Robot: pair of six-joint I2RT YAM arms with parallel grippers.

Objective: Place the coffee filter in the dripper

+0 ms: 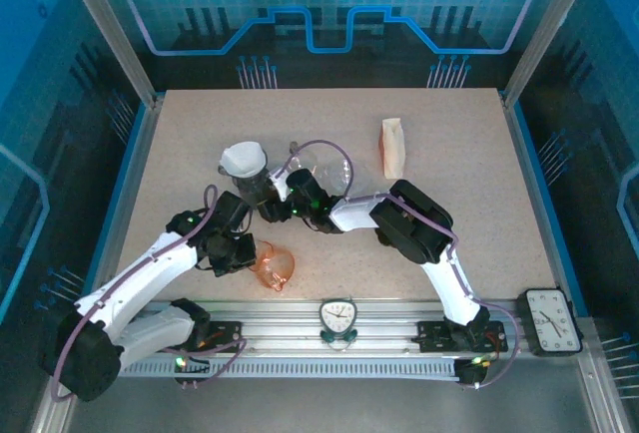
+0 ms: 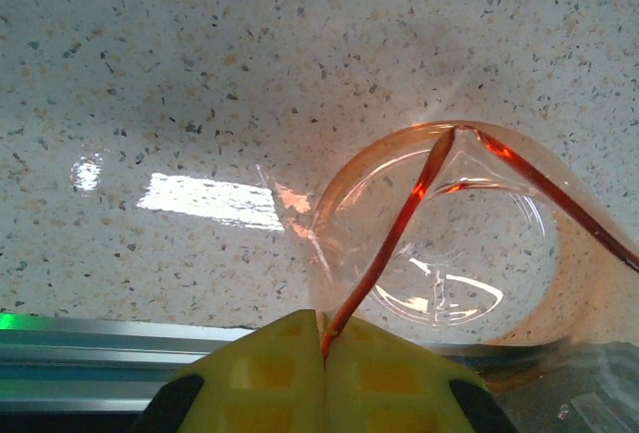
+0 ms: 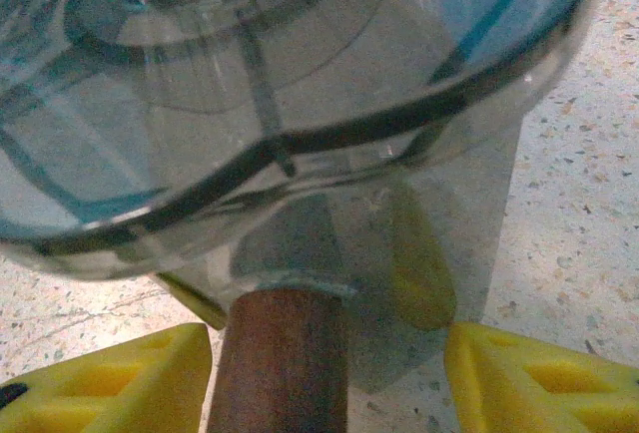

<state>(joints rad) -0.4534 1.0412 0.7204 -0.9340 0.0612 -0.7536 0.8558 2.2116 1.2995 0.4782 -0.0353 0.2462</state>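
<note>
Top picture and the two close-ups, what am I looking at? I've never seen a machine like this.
Two robot arms are bolted at the near edge of a table. The top picture looks down from above; each close-up comes from a camera on one wrist. The left fingers are shut on a thin part of an orange see-through dripper. The right fingers stand open either side of the wooden handle of a glass dripper. A white paper filter sits atop something dark, and a beige pack lies farther back.

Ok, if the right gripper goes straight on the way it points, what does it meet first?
The brown wooden handle, between its open jaws, seemingly very close; the clear glass vessel it belongs to lies just beyond. Depth is hard to judge.
</note>
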